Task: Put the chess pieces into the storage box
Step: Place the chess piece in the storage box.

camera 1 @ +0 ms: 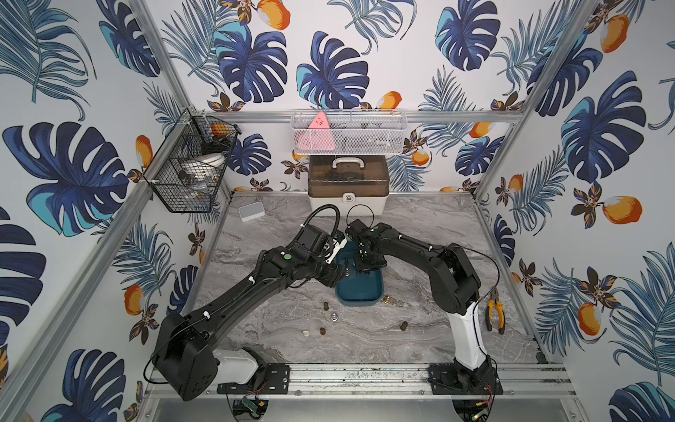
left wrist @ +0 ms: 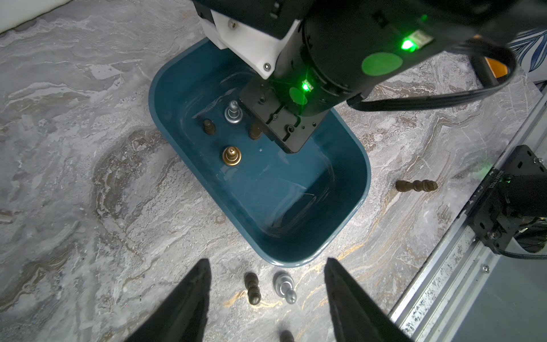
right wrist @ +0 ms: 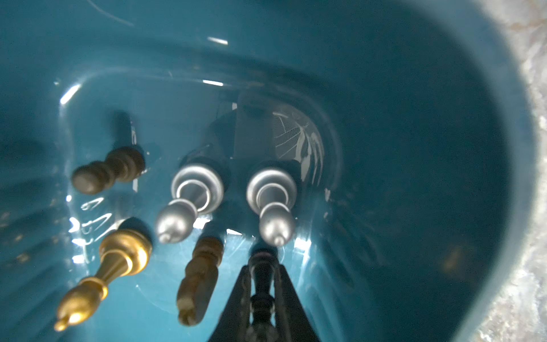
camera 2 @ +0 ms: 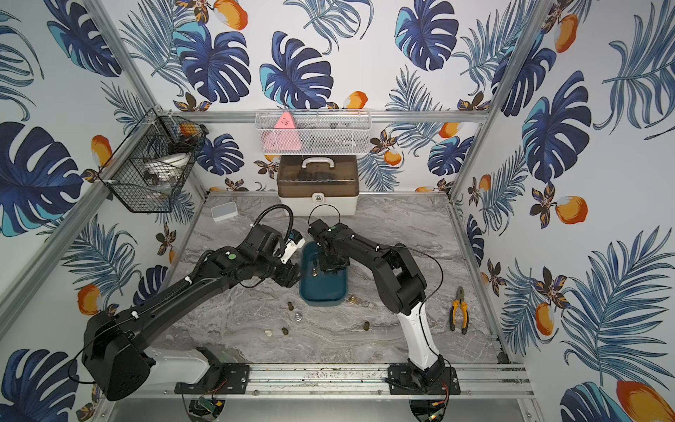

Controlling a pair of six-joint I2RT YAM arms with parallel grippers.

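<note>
Fingers of right gripper pinch dark chess piece standing inside storage box.

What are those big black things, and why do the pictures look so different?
Those are two robot arms, the left arm and the right arm, putting chess pieces into a teal storage box. Two pictures look down from above. The other two come from cameras on the arms' wrists. The right arm's jaws are shut on a dark chess piece low inside the box, near two silver pieces, a gold piece and two brown pieces. The left arm's jaws are open and empty. Loose pieces wait on the marble table, where yellow-handled pliers also lie.
</note>
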